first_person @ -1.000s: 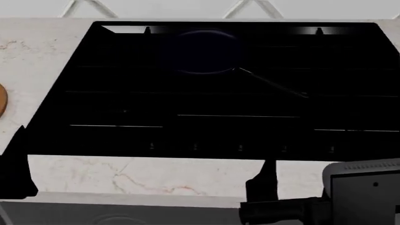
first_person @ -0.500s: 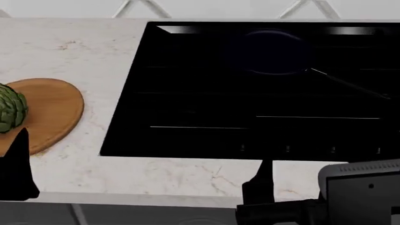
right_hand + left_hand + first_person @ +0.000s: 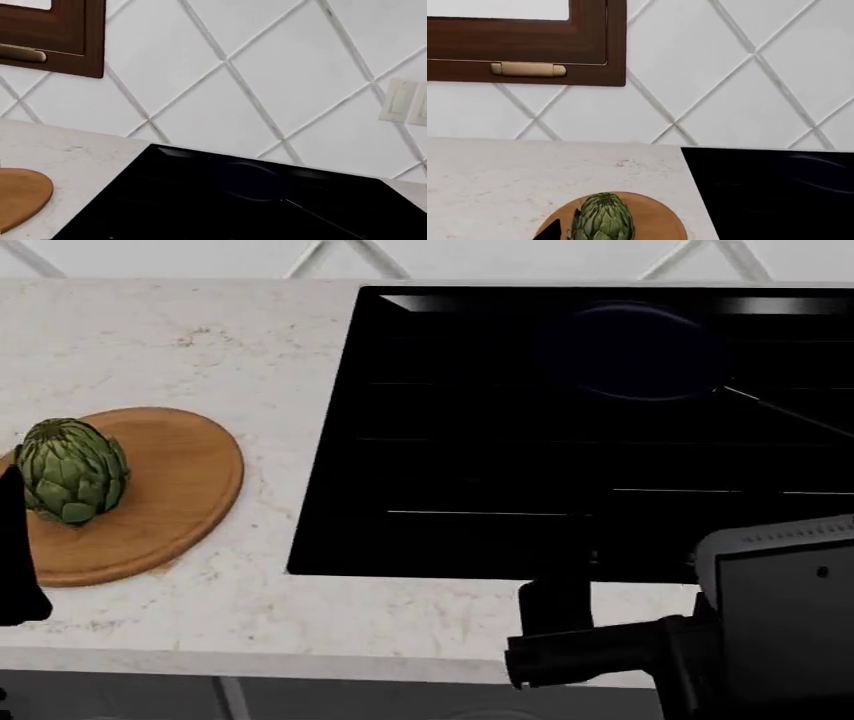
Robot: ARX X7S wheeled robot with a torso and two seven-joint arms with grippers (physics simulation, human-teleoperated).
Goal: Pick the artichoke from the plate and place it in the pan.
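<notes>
While the pale marble tabletop [image 3: 200, 350] carries everything, the black cooktop [image 3: 534, 440] fills its right half, with the pan [image 3: 638, 350] at the far side, its thin handle [image 3: 787, 412] running toward the right. Well apart, on the left, the plate [image 3: 174, 490] bears the artichoke [image 3: 72, 469], seemingly lying with its stem end pointing toward the robot. Just beside it the left tool [image 3: 16, 540] is seen as a dark shape only; its opening cannot be told. The right tool [image 3: 554, 625] is likewise unclear and nothing is seen in its grip. The left arm is judged the nearer. No writing can be read.
</notes>
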